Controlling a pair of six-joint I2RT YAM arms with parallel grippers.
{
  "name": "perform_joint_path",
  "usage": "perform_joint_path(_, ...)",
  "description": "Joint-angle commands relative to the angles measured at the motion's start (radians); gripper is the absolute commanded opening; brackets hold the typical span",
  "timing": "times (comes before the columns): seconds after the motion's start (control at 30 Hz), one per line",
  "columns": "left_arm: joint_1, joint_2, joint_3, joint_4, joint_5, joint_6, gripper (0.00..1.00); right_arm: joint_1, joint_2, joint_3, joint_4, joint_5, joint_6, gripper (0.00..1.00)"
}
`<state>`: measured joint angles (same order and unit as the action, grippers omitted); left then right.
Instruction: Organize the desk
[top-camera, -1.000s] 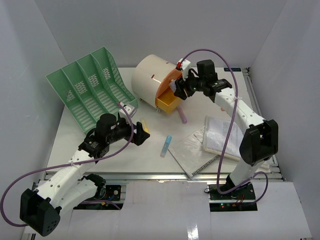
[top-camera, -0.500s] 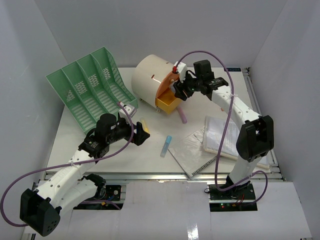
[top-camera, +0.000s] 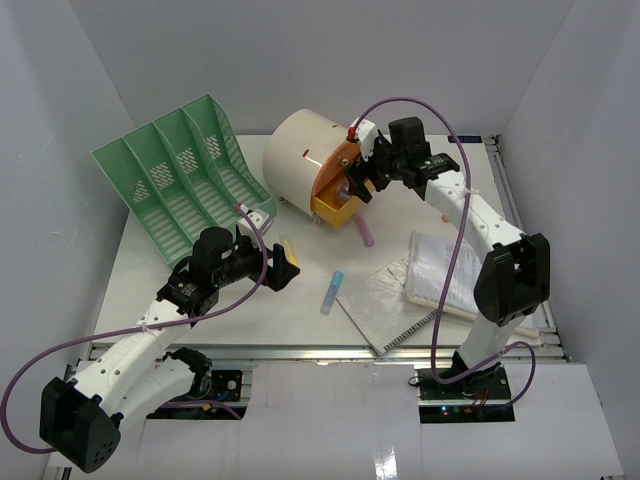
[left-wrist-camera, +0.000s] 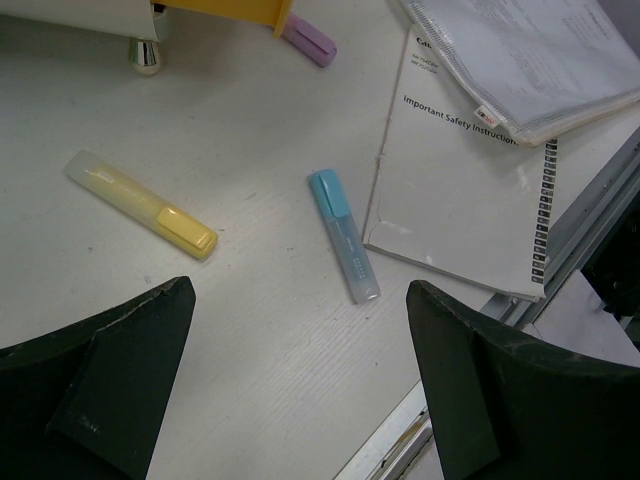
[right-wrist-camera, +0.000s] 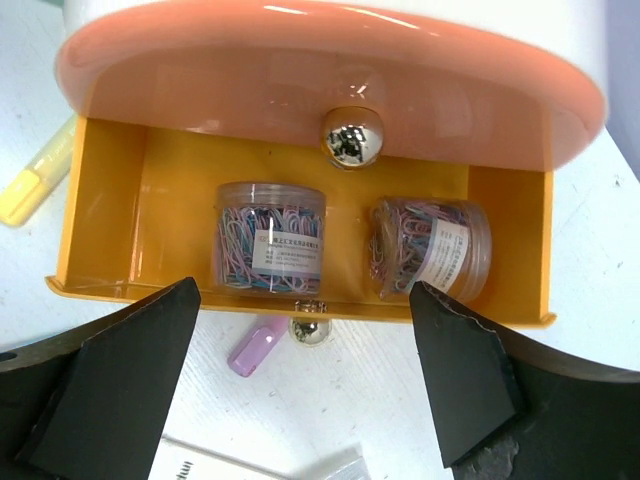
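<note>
The white desk (top-camera: 200, 300) carries a cream drum-shaped drawer unit (top-camera: 300, 160) whose yellow drawer (right-wrist-camera: 110, 200) stands pulled out. Two clear jars of coloured paper clips (right-wrist-camera: 270, 250) (right-wrist-camera: 430, 247) lie side by side inside it. My right gripper (right-wrist-camera: 305, 300) hovers open just above the drawer's front edge, with nothing between its fingers. A pink highlighter (right-wrist-camera: 258, 345) lies below the drawer. My left gripper (left-wrist-camera: 300, 300) is open above bare desk, near a yellow highlighter (left-wrist-camera: 142, 204) and a blue highlighter (left-wrist-camera: 343, 235).
A green slotted file rack (top-camera: 185, 175) leans at the back left. A spiral-bound booklet (top-camera: 385, 300) and a clear folder of papers (top-camera: 445, 270) lie at the right, near the metal-railed front edge (top-camera: 330, 350). White walls close in three sides.
My right gripper has shifted slightly left over the drawer and its jaws have spread wide. The left arm and the highlighters have not moved.
</note>
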<state>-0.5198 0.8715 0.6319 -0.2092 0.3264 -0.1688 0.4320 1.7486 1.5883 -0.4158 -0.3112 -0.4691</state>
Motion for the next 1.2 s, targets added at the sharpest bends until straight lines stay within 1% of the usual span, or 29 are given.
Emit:
perform_joint_path(0.0,-0.002,-0.017,-0.002,0.004,0.005,0.009,0.98,-0.075,-0.106,0.037,0.069,0.081,0.130,0.91)
perform_joint_path(0.07,0.000,-0.018,-0.001,0.003,0.007,0.008,0.98,-0.128,-0.120,0.011,0.106,0.106,0.226,0.91)
perform_joint_path(0.17,0.000,-0.019,-0.001,0.004,0.008,0.008,0.98,-0.277,-0.110,-0.035,0.159,0.133,0.391,0.90)
perform_joint_path(0.23,0.000,-0.019,-0.001,0.002,0.008,0.008,0.98,-0.342,-0.075,-0.055,0.177,0.209,0.526,0.91)
perform_joint_path(0.3,-0.001,-0.016,-0.001,0.003,0.010,0.008,0.98,-0.375,-0.050,-0.058,0.177,0.297,0.593,0.96)
perform_joint_path(0.33,-0.002,-0.016,-0.001,0.003,0.010,0.007,0.98,-0.381,-0.030,-0.057,0.177,0.339,0.615,0.96)
perform_joint_path(0.4,0.000,-0.013,-0.003,0.002,0.008,0.008,0.98,-0.405,0.025,-0.044,0.177,0.363,0.649,0.91)
perform_joint_path(0.43,0.000,-0.011,-0.002,0.002,0.007,0.008,0.98,-0.414,0.049,-0.034,0.179,0.359,0.665,0.90)
perform_joint_path(0.57,-0.001,-0.003,-0.003,0.003,0.000,0.009,0.98,-0.430,0.167,0.023,0.193,0.363,0.713,0.90)
perform_joint_path(0.77,0.000,0.008,-0.003,-0.002,-0.010,0.011,0.98,-0.461,0.286,0.092,0.197,0.416,0.772,0.90)
perform_joint_path(0.9,0.000,0.022,-0.001,-0.002,-0.013,0.015,0.98,-0.467,0.316,0.096,0.205,0.448,0.792,0.92)
perform_joint_path(1.17,-0.001,0.042,0.000,-0.005,-0.018,0.016,0.98,-0.472,0.418,0.138,0.217,0.414,0.851,1.00)
